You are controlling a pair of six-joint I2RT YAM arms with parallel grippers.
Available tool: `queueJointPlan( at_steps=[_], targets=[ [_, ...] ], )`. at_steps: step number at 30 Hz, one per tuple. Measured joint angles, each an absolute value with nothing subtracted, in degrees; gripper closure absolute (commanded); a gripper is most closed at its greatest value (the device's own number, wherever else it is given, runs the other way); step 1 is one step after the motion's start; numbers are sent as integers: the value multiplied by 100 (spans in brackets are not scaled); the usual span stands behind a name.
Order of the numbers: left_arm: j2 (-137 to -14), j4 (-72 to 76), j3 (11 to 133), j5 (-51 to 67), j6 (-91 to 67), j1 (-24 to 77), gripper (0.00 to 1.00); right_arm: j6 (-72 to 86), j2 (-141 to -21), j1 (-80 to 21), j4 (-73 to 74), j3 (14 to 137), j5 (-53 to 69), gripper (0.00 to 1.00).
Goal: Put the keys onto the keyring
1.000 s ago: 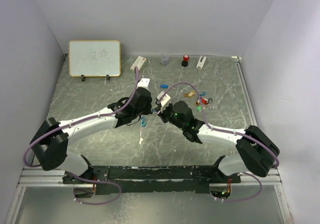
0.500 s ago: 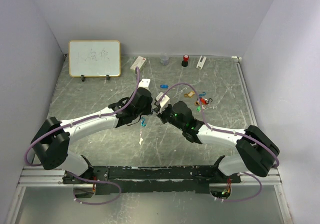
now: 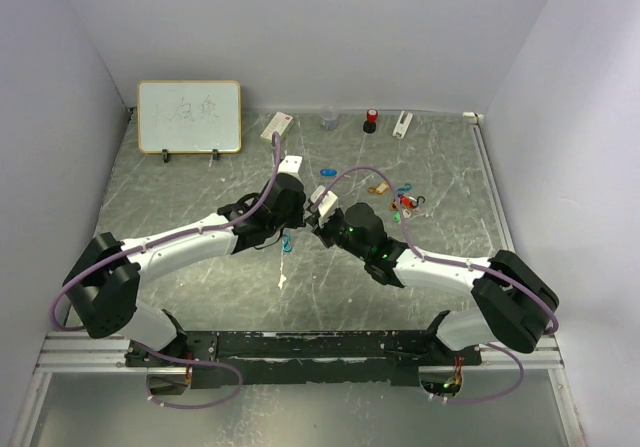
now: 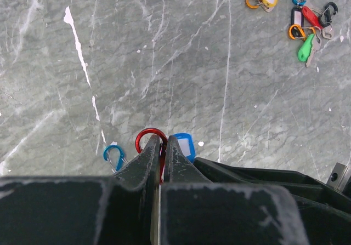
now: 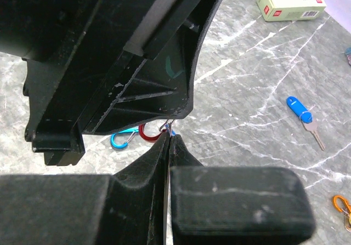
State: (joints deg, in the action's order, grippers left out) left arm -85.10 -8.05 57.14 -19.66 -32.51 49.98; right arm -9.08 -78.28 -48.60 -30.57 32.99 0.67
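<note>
Lab — white enclosure walls (image 3: 300, 27), whiteboard (image 3: 189, 116)

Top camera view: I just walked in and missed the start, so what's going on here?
Both arms meet over the middle of the table. The left tool is shut on a red loop, with a blue tag and a blue clip right beside it. The right tool is shut too, its tips at that same bunch; what it pinches is too thin to tell. Other tagged keys lie in a heap off to the right, and one blue key lies alone.
</note>
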Motion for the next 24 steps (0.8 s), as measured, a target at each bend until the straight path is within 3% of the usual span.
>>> queueJointPlan(
  at_steps=[24],
  targets=[
    [-8512, -819, 5732, -2025, -3190, 4987, 93, -1057, -7839, -4875, -3006, 3299, 307, 100]
  ],
)
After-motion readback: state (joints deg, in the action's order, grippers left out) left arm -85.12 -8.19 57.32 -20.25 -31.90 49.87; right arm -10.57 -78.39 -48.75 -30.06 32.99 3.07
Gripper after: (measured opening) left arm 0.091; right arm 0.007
